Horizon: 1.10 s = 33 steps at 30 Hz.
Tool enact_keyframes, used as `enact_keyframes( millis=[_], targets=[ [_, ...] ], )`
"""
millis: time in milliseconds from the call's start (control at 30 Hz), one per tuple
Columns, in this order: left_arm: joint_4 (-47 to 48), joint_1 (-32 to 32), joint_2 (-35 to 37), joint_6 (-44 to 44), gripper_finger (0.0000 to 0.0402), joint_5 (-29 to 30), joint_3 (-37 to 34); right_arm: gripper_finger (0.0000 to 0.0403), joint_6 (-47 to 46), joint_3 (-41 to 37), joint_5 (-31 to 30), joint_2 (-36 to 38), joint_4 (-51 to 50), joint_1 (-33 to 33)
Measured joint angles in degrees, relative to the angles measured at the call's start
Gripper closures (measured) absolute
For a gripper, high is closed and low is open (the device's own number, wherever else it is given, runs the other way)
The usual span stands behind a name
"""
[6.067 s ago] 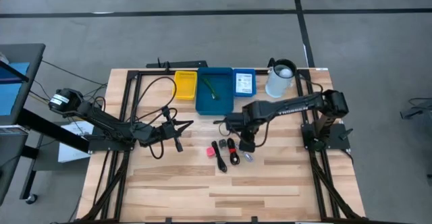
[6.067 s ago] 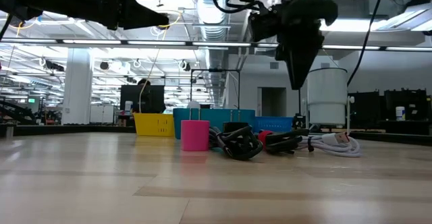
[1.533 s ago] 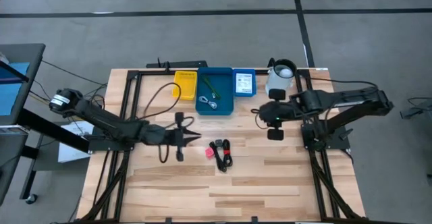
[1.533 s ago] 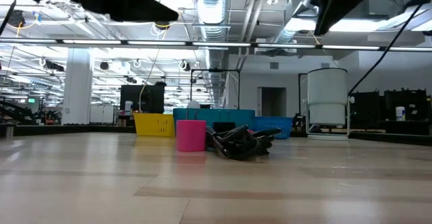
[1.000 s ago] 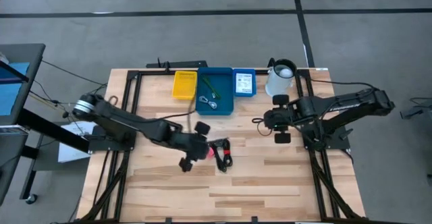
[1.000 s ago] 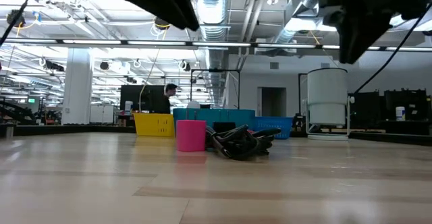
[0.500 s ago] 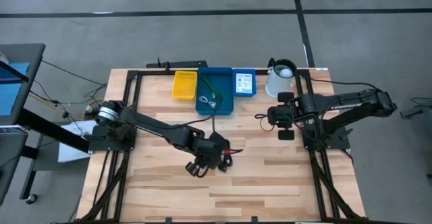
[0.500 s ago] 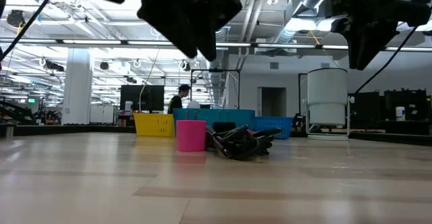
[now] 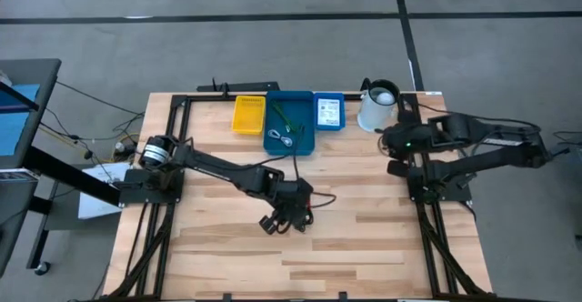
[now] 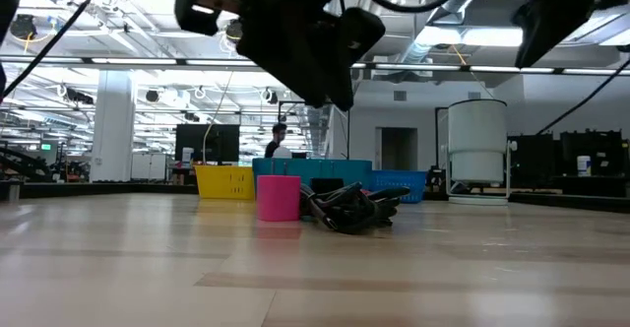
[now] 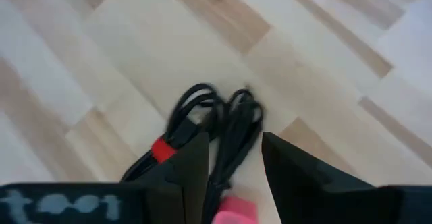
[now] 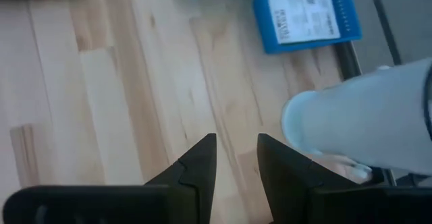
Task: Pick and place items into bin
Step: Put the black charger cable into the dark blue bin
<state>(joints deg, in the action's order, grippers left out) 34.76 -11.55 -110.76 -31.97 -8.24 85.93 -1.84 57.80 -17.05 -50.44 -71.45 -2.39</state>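
Observation:
Black coiled cables (image 11: 209,119) with a red band lie on the table beside a small pink cube (image 10: 281,197). In the high view my left gripper hides both. My left gripper (image 11: 233,173) hangs open above them, fingers pointing down, one on either side of the cables and clear of them; it also shows in the high view (image 9: 293,211) and the low view (image 10: 330,91). My right gripper (image 12: 236,160) is open and empty above bare table beside the white jug (image 12: 364,129), at the table's right (image 9: 397,164).
Along the far edge stand a yellow bin (image 9: 248,114), a teal bin (image 9: 300,138) holding green sticks and a light cable, a blue bin (image 9: 328,125) holding a white packet, and the white jug (image 9: 377,108). Bare wood lies toward the near edge.
My left gripper has gone toward the table's right and near edges and now stands over the cables and the cube, and has opened. My right gripper has drawn back toward the right edge, next to the jug. The cables and cube have stayed put.

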Motion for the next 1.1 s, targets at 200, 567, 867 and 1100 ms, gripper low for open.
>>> enact_keyframes(
  millis=[200,567,867,1100],
  targets=[
    [-2.0,3.0,0.0,0.0,0.0272,-0.1,0.0,0.0301,-1.2,0.0,0.0,2.5,0.1,-0.7],
    [-2.7,6.1,0.0,1.5,0.0272,-5.1,0.0,0.0301,-0.7,0.0,0.0,2.5,0.0,-0.7],
    [-0.2,4.3,0.0,1.2,0.0272,-4.7,0.0,0.0301,-0.7,0.0,0.0,2.5,-0.1,-0.7],
    [1.0,3.3,-3.9,0.0,0.0272,-2.7,0.1,0.0301,-0.7,0.0,0.0,2.5,-0.1,-0.7]
  ],
)
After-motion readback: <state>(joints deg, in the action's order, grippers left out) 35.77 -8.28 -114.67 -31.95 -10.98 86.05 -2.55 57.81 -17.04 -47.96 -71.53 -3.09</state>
